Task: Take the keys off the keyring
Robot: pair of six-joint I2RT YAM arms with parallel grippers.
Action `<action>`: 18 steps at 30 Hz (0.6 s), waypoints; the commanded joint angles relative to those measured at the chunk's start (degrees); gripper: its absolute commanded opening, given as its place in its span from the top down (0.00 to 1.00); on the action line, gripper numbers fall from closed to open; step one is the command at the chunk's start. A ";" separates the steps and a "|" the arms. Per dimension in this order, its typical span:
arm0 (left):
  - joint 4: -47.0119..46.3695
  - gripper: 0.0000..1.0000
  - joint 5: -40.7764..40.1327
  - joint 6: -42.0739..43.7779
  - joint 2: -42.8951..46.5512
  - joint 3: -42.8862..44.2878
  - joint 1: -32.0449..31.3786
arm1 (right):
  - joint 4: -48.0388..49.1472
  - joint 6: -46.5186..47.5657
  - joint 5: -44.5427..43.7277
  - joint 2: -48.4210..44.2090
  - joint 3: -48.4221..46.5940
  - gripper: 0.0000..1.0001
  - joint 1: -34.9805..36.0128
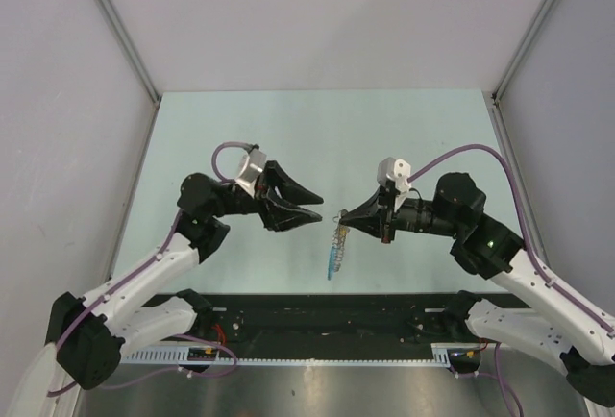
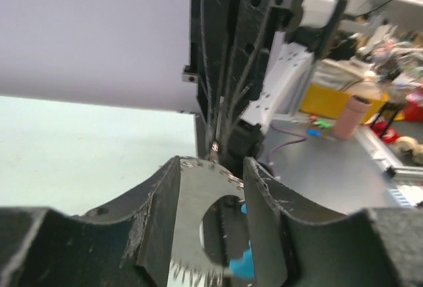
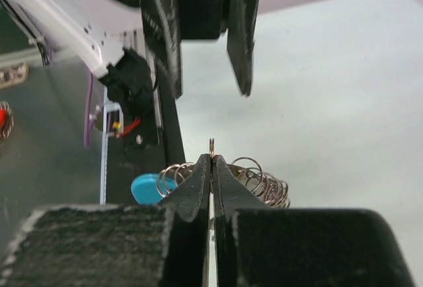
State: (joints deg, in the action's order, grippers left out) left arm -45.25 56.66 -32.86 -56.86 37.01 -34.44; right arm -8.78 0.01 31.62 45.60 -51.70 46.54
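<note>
The fingers on your right gripper (image 3: 211, 160) are squeezed right together on the keyring (image 3: 211, 145), with a bit of wire poking up past the tips mid-frame. The keys (image 1: 337, 241) dangle just below them, blue one (image 1: 332, 266) lowest. Your left gripper (image 1: 320, 207) sits just left of the bunch, not touching it, jaws parted with nothing in them.
</note>
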 commanded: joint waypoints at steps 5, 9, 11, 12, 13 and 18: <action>34.44 0.54 1.51 23.45 -0.18 13.69 -2.30 | -18.64 8.51 6.79 4.84 -11.40 1.00 -2.25; 38.13 0.54 4.94 25.82 -0.53 15.10 -3.18 | -18.91 8.52 7.58 5.46 -12.90 1.00 -2.42; 39.53 0.54 5.82 26.01 -1.58 15.80 -3.62 | -18.56 7.99 8.19 6.16 -13.33 1.00 -2.42; 39.98 0.55 6.44 26.01 -2.11 16.16 -3.71 | -18.21 7.90 8.29 6.25 -13.42 1.00 -2.42; 40.24 0.55 7.40 26.01 -2.64 16.68 -4.23 | -18.03 7.81 8.29 6.42 -13.42 1.00 -2.42; 44.81 0.55 6.71 29.42 -5.80 20.55 -5.90 | -16.19 6.76 9.78 7.30 -13.51 1.00 -2.42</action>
State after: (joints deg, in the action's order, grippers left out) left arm -4.82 60.80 -8.27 -61.28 53.06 -39.07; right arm -27.73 7.53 38.85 52.64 -62.39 44.34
